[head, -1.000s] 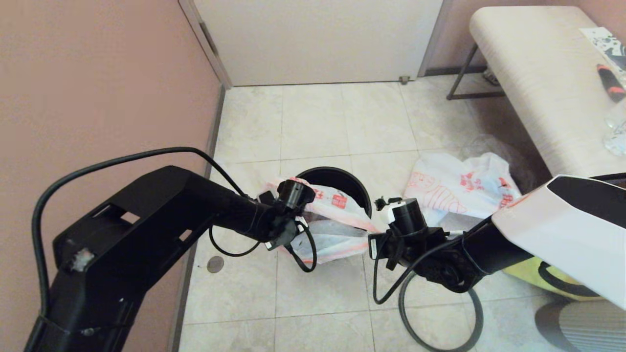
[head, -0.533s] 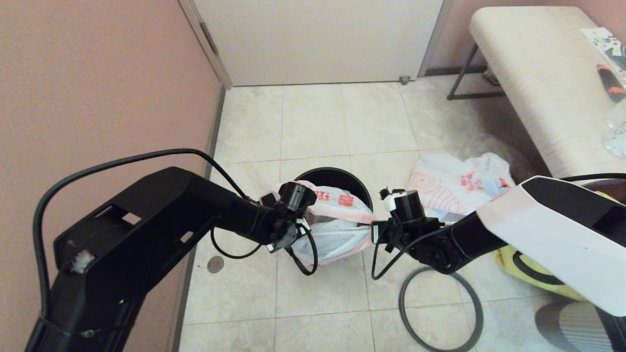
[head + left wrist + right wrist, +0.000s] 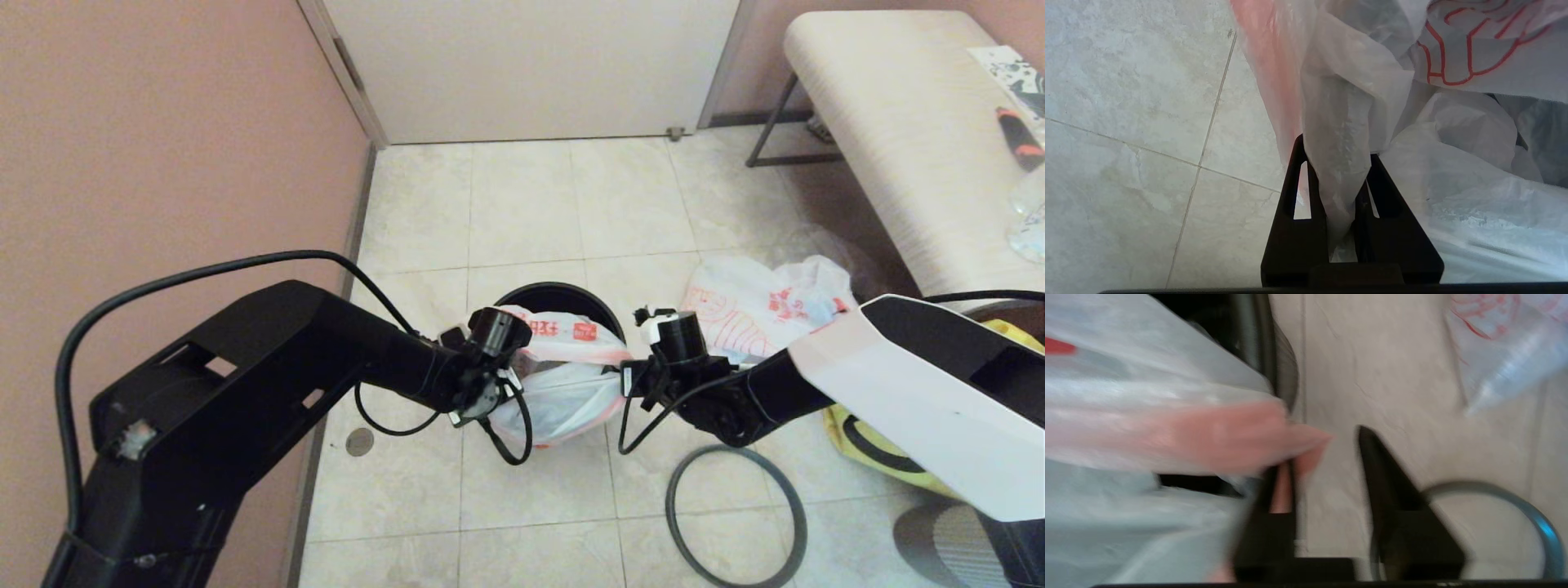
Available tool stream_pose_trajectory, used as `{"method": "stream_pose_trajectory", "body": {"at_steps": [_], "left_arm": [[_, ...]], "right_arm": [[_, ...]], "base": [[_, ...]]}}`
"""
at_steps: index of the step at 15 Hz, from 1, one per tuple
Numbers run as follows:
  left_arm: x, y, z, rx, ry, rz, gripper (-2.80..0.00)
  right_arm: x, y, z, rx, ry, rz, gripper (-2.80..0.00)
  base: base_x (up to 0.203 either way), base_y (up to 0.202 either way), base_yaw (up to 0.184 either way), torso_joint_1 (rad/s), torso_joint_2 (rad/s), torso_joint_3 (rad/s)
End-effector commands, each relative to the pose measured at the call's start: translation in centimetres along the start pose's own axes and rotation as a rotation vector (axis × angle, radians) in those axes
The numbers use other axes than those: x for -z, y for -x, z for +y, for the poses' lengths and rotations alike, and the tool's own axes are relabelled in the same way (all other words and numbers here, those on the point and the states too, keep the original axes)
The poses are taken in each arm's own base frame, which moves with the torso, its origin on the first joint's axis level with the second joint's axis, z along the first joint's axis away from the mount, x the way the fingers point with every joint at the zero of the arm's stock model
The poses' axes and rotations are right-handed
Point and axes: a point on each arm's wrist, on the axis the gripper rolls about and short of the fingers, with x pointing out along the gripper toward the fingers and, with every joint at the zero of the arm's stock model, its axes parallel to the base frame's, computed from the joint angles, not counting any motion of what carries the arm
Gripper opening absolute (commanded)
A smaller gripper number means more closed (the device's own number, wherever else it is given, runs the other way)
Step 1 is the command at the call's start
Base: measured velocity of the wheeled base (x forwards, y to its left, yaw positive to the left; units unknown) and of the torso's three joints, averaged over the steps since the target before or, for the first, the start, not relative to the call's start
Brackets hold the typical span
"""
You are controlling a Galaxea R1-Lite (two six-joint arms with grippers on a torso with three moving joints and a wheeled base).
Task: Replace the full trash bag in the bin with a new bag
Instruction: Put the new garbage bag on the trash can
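Note:
The black bin (image 3: 563, 287) stands on the tiles with a white, red-printed new bag (image 3: 563, 392) draped over its front rim and opening. My left gripper (image 3: 482, 400) is at the bin's left side, shut on a bunched strip of the bag (image 3: 1337, 163). At the bin's right side my right gripper (image 3: 629, 388) is open, and the bag's pink edge (image 3: 1241, 437) lies across one finger (image 3: 1274, 506), not pinched. The bin's rim (image 3: 1261, 343) shows behind it. The dark grey hoop (image 3: 669, 506) lies on the floor, off the bin.
The full printed trash bag (image 3: 759, 314) lies on the floor right of the bin. A yellow shopping bag (image 3: 873, 453) sits under my right arm. A padded bench (image 3: 898, 122) is at the far right, a pink wall at the left, and a door behind.
My right arm has swung left toward the bin, and the bag now lies further across the bin's opening. The left gripper has shifted slightly right, still gripping the bag.

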Motion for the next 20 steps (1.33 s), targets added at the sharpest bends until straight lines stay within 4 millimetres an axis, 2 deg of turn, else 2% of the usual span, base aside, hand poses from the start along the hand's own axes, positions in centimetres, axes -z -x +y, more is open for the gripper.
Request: {"method": "stream_pose_trajectory", "body": {"at_steps": [1,6,7,9,10,13,16,18,20], "left_arm": [[0.0,-0.2,0.0,-0.002,0.006,-0.002,-2.8],[-0.3,-0.1,-0.4,0.008,0.015,-0.016,-2.8],[-0.3,-0.1,-0.4,0.008,0.013,-0.016,-2.8],[-0.7,-0.4,-0.1,0.001,0.021,-0.019,-2.8],[-0.3,-0.1,-0.5,0.01,0.011,-0.017,-2.8],[-0.3,0.0,-0.5,0.013,0.01,-0.016,-2.8],[-0.2,0.0,-0.5,0.013,0.006,-0.013,-2.8],[-0.3,0.0,-0.5,0.014,0.007,-0.013,-2.8],[-0.2,0.3,-0.5,0.014,0.005,-0.008,-2.8]], "right_arm": [[-0.7,2.2,-0.2,-0.01,0.0,-0.003,0.0],[0.6,8.1,-1.5,-0.032,0.012,0.076,0.0],[0.7,8.9,-1.7,-0.059,-0.022,0.085,0.0],[0.6,9.3,-1.2,-0.09,-0.034,0.081,0.0],[0.4,9.6,-0.7,-0.111,-0.038,0.048,-2.8],[0.9,10.4,1.9,-0.181,0.001,0.035,-2.8],[3.6,7.5,3.7,-0.183,0.08,0.087,-2.8],[3.4,6.2,4.5,-0.193,0.085,0.068,-2.8],[2.8,4.6,4.4,-0.188,0.071,0.043,-2.8]], "base": [[0.0,0.0,0.0,0.0,0.0,0.0],[0.0,0.0,0.0,0.0,0.0,0.0],[0.0,0.0,0.0,0.0,0.0,0.0],[0.0,0.0,0.0,0.0,0.0,0.0],[0.0,0.0,0.0,0.0,0.0,0.0],[0.0,0.0,0.0,0.0,0.0,0.0],[0.0,0.0,0.0,0.0,0.0,0.0],[0.0,0.0,0.0,0.0,0.0,0.0],[0.0,0.0,0.0,0.0,0.0,0.0]]}}
